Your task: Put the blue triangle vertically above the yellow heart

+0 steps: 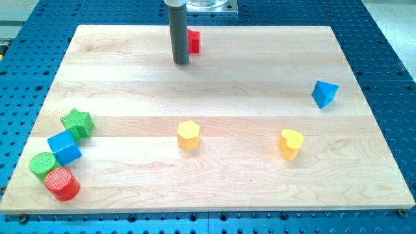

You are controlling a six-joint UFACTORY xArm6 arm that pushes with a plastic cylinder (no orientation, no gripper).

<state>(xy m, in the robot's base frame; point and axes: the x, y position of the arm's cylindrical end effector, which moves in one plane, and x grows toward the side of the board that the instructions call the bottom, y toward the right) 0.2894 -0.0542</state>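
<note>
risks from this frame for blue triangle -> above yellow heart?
1. My tip is far from the blue triangle, at the view's top beside the red block; pulling away carelessly could nudge it.
2. The triangle sits near the board's right edge; a push from the wrong side could send it off.
3. The yellow heart lies just below-left of the triangle; overshooting could shift the heart itself.
</note>
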